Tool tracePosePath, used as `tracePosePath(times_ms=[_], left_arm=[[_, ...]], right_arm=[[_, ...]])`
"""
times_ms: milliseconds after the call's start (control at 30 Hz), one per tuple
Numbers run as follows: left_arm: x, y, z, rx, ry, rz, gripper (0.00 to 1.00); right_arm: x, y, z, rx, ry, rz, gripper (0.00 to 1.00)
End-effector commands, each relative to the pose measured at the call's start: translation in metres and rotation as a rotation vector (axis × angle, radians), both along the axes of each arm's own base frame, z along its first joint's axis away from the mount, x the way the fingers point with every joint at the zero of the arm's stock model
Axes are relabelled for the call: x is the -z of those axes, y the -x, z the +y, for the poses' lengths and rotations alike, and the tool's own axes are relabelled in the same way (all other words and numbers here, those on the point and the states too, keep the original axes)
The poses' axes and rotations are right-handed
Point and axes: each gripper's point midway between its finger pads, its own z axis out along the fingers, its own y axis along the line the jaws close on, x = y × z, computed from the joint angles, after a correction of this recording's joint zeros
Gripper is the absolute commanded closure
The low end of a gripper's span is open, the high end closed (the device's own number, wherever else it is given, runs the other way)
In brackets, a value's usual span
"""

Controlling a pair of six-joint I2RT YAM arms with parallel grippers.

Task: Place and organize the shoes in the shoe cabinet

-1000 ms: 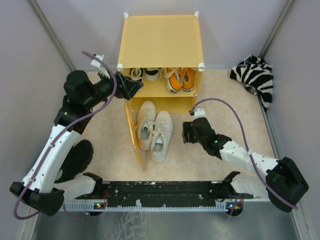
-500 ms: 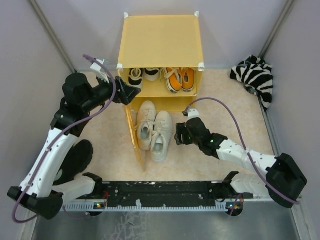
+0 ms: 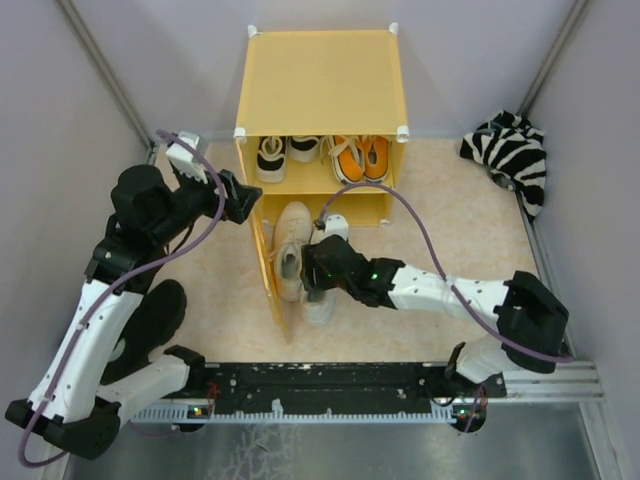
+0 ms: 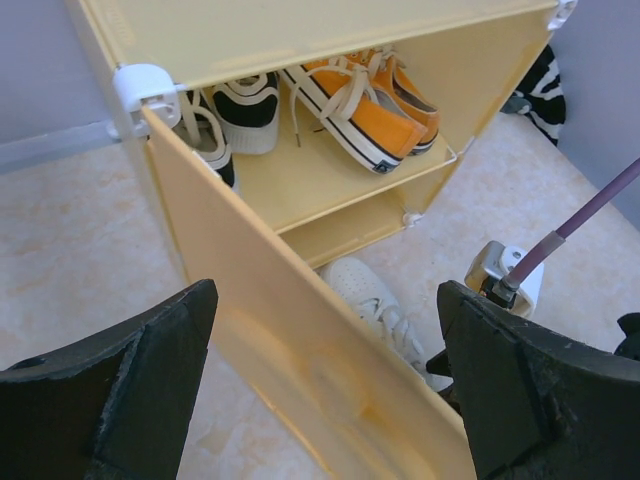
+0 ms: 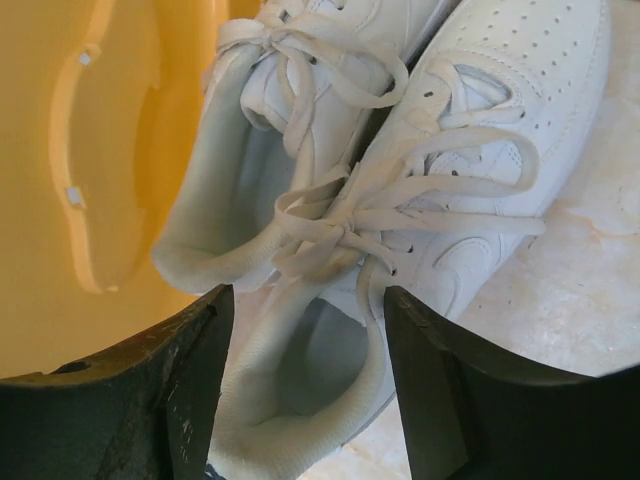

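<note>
Jaws of the right gripper (image 5: 305, 300) are partly open just above the white sneakers (image 5: 420, 180), which lie side by side on the floor (image 3: 450, 210) before the open cabinet (image 3: 320, 80); nothing is pinched. Jaws of the left gripper (image 4: 325, 300) are held apart over the door (image 4: 300, 360), empty. Orange sneakers (image 4: 360, 110) and black sneakers (image 4: 245, 100) are seen on the shelf (image 4: 300, 180)

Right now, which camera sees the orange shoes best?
The left wrist camera: it looks into the shoe cabinet and shows the orange shoes on the shelf, sides, laces and soles. The top camera sees only ends poking from under the cabinet's top. The right wrist camera shows none, only white shoes.
</note>
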Motion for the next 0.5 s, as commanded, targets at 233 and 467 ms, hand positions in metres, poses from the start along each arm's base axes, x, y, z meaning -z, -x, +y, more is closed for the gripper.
tracePosePath(times_ms=[233,467], left_arm=[[0.002,0.02,0.03,-0.095,-0.045,-0.054,0.03],[0.01,0.02,0.032,-0.107,-0.05,-0.048,0.03]], right_arm=[[-0.013,-0.002,0.022,0.166,-0.022,0.038,0.41],[-0.042,0.008,0.024,0.153,-0.03,-0.027,0.42]])
